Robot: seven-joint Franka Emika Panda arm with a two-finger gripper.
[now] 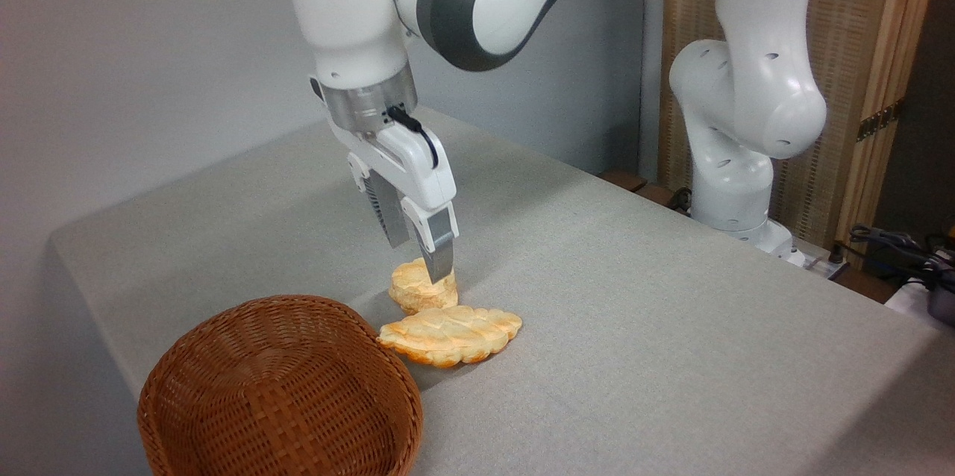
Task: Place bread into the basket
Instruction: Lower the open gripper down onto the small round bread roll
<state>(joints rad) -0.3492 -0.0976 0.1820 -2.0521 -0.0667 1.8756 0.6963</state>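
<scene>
The gripper point(418, 258) hangs right over the bun point(419, 292), its jaws fully open; the near finger point(440, 252) overlaps the bun's top edge, though whether it touches cannot be told. The bun sits on the table point(634, 327), with the basket point(280, 386) at its 8 o'clock and a flat pastry point(451, 334) at its 5 o'clock, just beside it or touching.

Risks, as I judge them: the opening looks narrow against the bun, so a finger may land on the crust and crush it or knock it sideways into the pastry. A shallow pinch could let the bun slip mid-carry and fall short of the basket's rim.
</scene>
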